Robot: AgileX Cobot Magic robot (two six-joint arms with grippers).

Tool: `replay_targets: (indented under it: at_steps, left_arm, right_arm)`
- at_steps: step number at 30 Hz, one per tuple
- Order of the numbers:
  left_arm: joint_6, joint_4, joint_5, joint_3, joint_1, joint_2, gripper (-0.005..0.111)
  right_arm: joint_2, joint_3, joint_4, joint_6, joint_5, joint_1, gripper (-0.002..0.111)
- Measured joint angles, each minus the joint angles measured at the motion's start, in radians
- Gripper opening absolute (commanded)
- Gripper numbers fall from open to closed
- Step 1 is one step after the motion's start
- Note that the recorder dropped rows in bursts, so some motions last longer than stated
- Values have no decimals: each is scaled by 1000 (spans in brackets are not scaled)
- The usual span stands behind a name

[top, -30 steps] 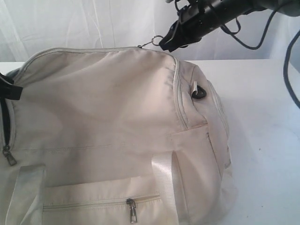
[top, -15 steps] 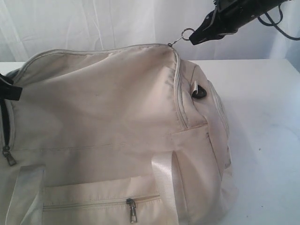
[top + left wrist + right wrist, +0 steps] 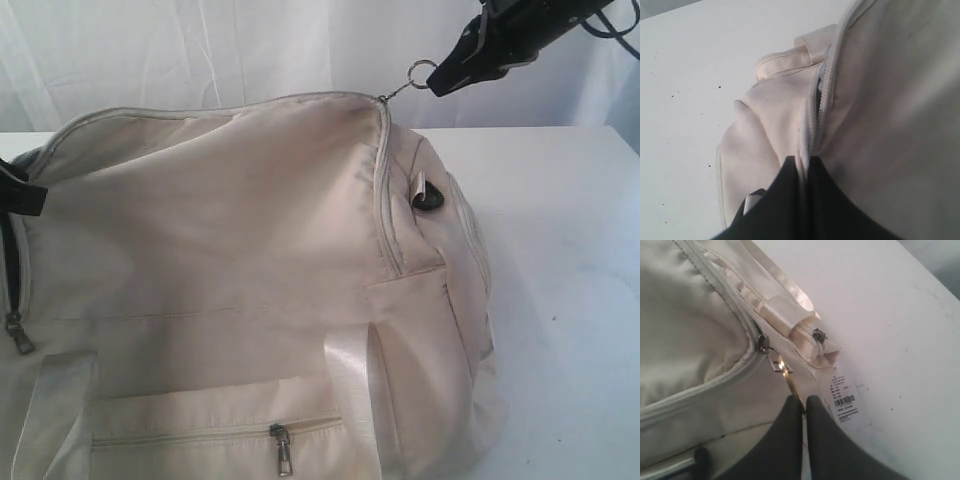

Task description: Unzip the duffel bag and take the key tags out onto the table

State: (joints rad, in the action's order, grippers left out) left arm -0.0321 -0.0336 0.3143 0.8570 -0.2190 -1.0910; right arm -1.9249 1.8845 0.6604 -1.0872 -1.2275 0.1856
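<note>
The cream-white duffel bag lies on the white table and fills the left and middle of the exterior view. My right gripper hangs above the bag's right end, shut on the silver zipper pull of the top zipper. In the right wrist view its fingertips pinch the end of that pull, just past the slider. My left gripper is shut on the bag's fabric at the zipper seam, at the far left edge. The key tags are hidden.
A black strap ring sits on the bag's right end. A front pocket zipper pull and a side pull hang low. A barcode label lies by the bag. A white curtain stands behind.
My right gripper has moved right and slightly up with the zipper pull, drawing the slider along the top seam to the bag's right end. The left gripper has kept its hold.
</note>
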Motion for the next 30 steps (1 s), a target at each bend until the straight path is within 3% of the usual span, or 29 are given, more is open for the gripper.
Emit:
replay_targets:
  at_steps: [20,30]
  left_arm:
    - [0,-8,4,0,0,0,0]
    - [4,-10,6,0,0,0,0]
  right_arm:
    - [252,-343,10,-22,16,4,0]
    - [365,-494,8,5,25,99,0]
